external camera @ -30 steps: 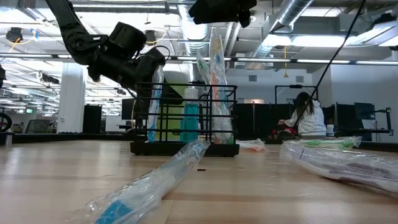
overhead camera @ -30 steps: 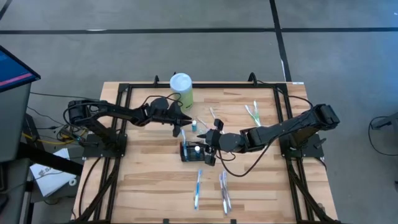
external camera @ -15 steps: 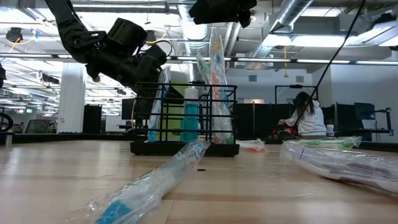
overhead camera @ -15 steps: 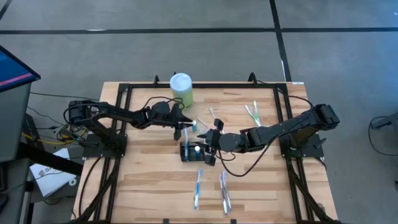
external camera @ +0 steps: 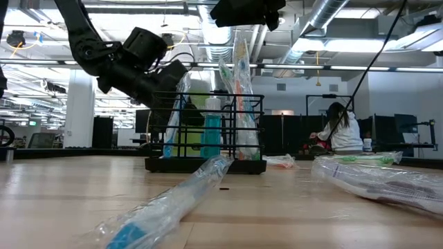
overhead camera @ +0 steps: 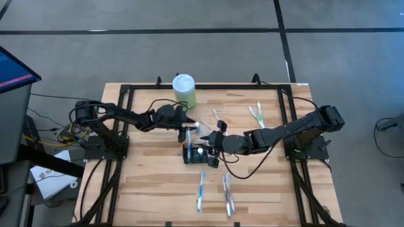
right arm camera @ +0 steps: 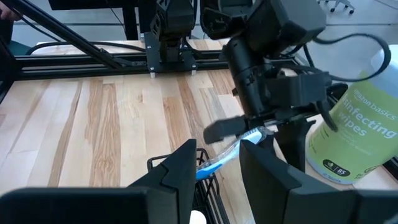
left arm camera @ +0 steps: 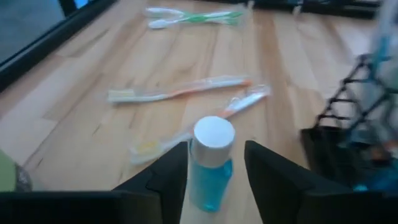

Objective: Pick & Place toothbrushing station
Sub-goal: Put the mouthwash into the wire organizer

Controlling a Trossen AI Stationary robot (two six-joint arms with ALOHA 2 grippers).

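Note:
The toothbrushing station, a black wire-mesh caddy point(overhead camera: 194, 155), stands at the table's middle on its base point(external camera: 208, 164). It holds several wrapped toothbrushes and a teal bottle. My right gripper point(overhead camera: 213, 142) hovers part open well above the caddy's rim point(right arm camera: 174, 163). My left gripper point(overhead camera: 189, 128) is low over the table, just beyond the caddy's far side. It is open, with one finger on either side of a small blue bottle with a white cap point(left arm camera: 210, 167) that stands upright on the wood. I see no finger touching the bottle.
A pale green wipes canister point(overhead camera: 184, 89) stands at the far edge. Wrapped toothbrushes lie loose: three near the front point(overhead camera: 201, 189) point(overhead camera: 227, 193), green ones at the far right point(overhead camera: 256, 113), orange ones beyond the small bottle point(left arm camera: 180, 93). A person point(external camera: 339, 128) sits in the room behind.
My left gripper has moved a little toward the table's right edge and slightly down, closing in on the small blue bottle beside the caddy. My right gripper and the caddy have kept still.

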